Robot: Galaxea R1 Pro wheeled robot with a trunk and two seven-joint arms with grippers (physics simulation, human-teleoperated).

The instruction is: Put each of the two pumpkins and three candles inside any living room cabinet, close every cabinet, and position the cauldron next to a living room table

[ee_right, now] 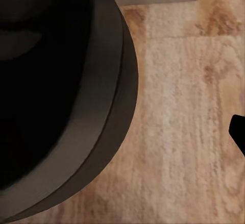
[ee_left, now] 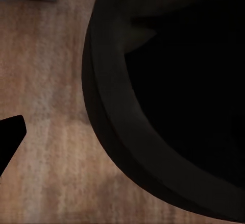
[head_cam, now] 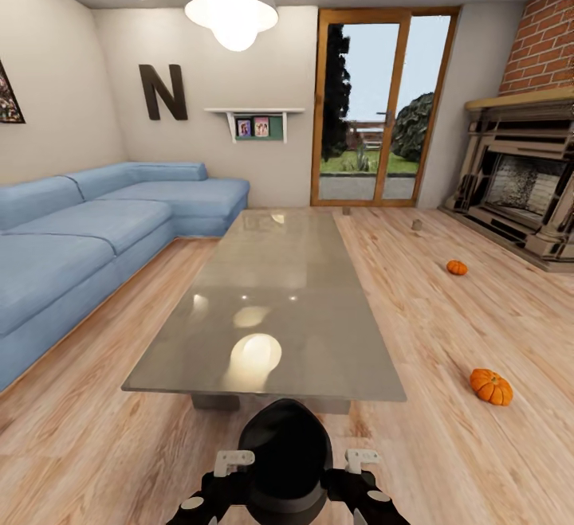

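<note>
Cauldron (head_cam: 285,449) between both grippers, beside the glass surface (head_cam: 271,302).
Pumpkins (head_cam: 490,386) lie uncollected on the floor, ahead-right of the grippers; jaw state unreadable.

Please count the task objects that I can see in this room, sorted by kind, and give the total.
Pumpkins: 2, one nearer on the floor, one farther toward the fireplace
Candles: 2, small stubs on the floor beyond the table, one by the glass door, one nearer the fireplace
Cauldron: 1, black, at the table's near end
Total: 5

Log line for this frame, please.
cauldron: on floor beside table | pumpkins: on floor, uncollected | grippers: flanking cauldron, jaw state unclear
</note>
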